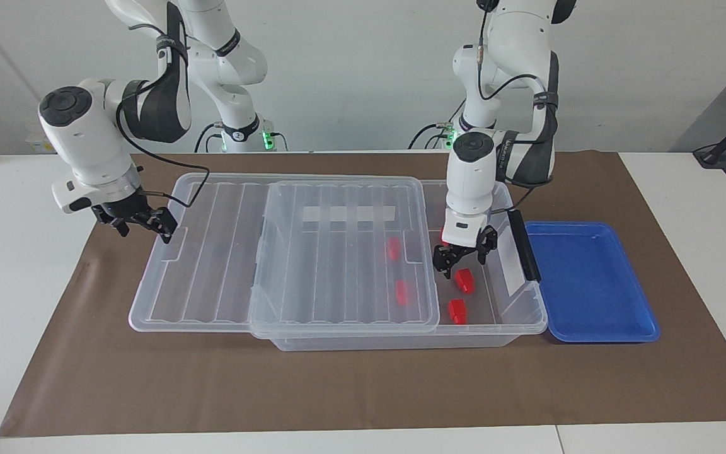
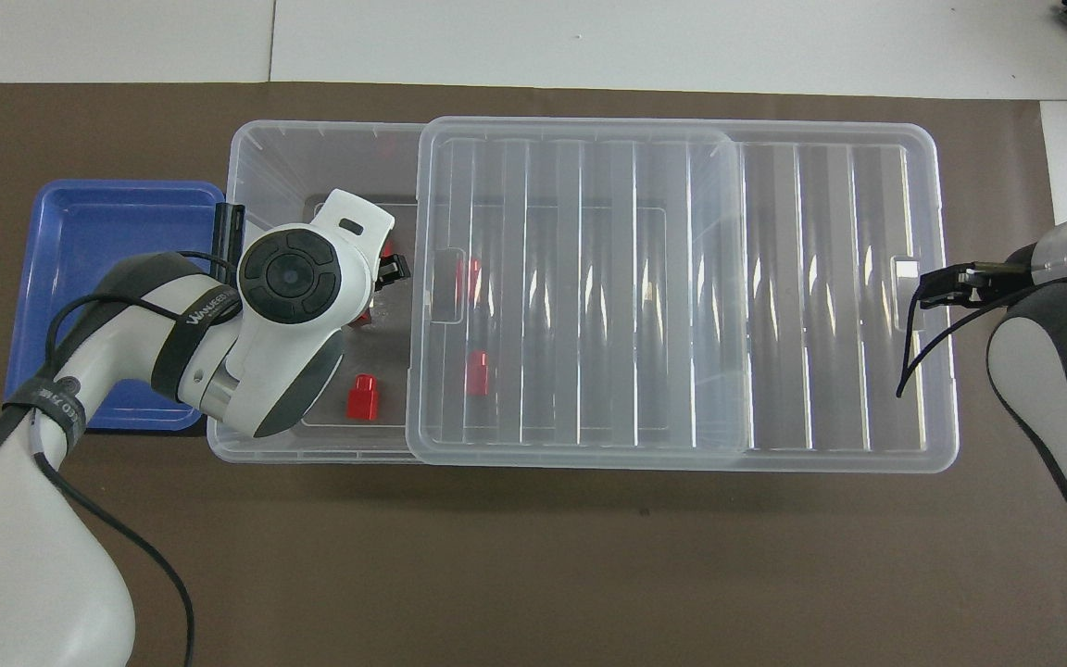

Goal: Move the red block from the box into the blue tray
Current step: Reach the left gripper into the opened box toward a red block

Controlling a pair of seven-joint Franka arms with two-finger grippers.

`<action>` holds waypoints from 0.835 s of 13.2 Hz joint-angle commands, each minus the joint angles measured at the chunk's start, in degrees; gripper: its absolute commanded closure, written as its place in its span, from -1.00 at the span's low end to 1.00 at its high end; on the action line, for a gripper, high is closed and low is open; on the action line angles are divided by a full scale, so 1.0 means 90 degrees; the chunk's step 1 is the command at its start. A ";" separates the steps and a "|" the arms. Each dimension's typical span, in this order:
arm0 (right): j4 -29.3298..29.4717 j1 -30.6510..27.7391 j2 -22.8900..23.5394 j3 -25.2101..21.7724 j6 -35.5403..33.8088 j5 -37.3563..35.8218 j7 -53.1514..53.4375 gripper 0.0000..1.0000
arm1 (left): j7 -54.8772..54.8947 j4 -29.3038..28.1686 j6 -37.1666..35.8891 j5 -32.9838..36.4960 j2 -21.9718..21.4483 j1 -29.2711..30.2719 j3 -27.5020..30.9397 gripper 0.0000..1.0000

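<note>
Blocks in box; tray beside

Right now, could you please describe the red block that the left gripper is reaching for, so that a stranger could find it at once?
Find the clear box beside the blue tray; its lid is slid aside, so the end toward the left arm lies open. There, directly under the open left gripper, sits the red block. Unlike the two blocks under the lid, it lies uncovered and is the middle block of the uncovered ones.

Box and its ribbed lid looked like clear glossy plastic. Blocks under the left gripper were shiny red plastic, tray beside it glossy blue, mat matt brown.
</note>
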 commanded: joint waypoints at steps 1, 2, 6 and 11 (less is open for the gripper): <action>0.0018 -0.0026 -0.0086 0.0001 -0.0144 -0.0209 -0.0091 -1.00 | -0.0036 -0.0078 0.0209 0.0379 0.0159 -0.0071 0.0080 -1.00; 0.0028 -0.0016 -0.0086 0.0001 -0.0144 -0.0296 -0.0091 -1.00 | -0.0036 -0.0069 0.0258 0.0419 0.0198 -0.0071 0.0080 -1.00; 0.0028 0.0023 -0.0086 0.0001 -0.0153 -0.0511 -0.0091 -1.00 | -0.0026 -0.0107 0.0521 0.0595 0.0404 -0.0071 0.0080 -1.00; 0.0417 0.0013 -0.0096 0.0040 -0.0639 -0.0298 -0.0023 -1.00 | 0.0256 -0.0303 0.0629 0.0781 0.0413 -0.0061 0.0080 -1.00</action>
